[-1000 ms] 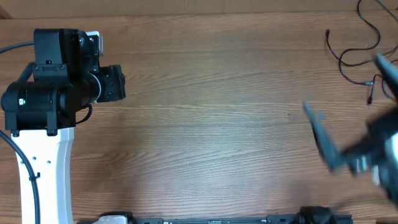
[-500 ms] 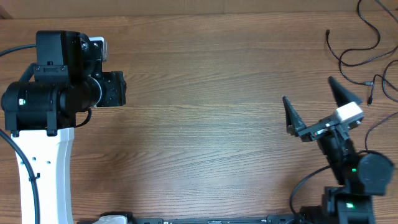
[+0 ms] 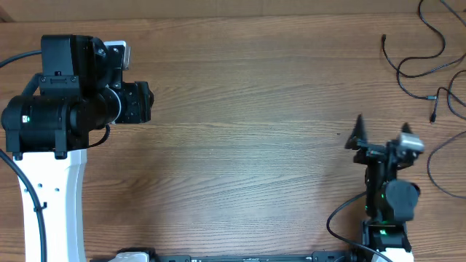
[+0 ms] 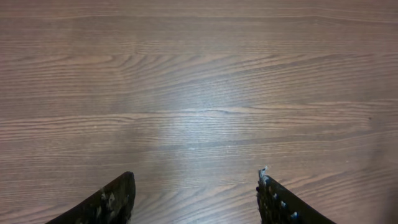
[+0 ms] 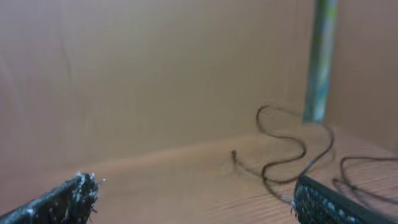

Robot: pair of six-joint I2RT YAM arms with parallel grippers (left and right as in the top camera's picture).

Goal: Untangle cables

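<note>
The cables (image 3: 421, 65) are thin black cords lying in loose strands at the table's far right corner, with small plug ends. They also show in the right wrist view (image 5: 283, 149), blurred, ahead of the jaws. My right gripper (image 3: 382, 142) is open and empty, at the right front of the table, short of the cables. My left gripper (image 3: 145, 102) is open and empty over bare wood at the far left; in the left wrist view (image 4: 196, 193) only wood lies between its fingers.
The wooden table (image 3: 247, 145) spans the whole overhead view. A loop of black cord (image 3: 440, 164) lies at the right edge near the right arm. A greenish upright post (image 5: 320, 59) stands behind the cables in the right wrist view.
The right arm has swung from the right edge toward the front and turned, its open jaws now pointing to the table's far side. The left gripper has shifted slightly right.
</note>
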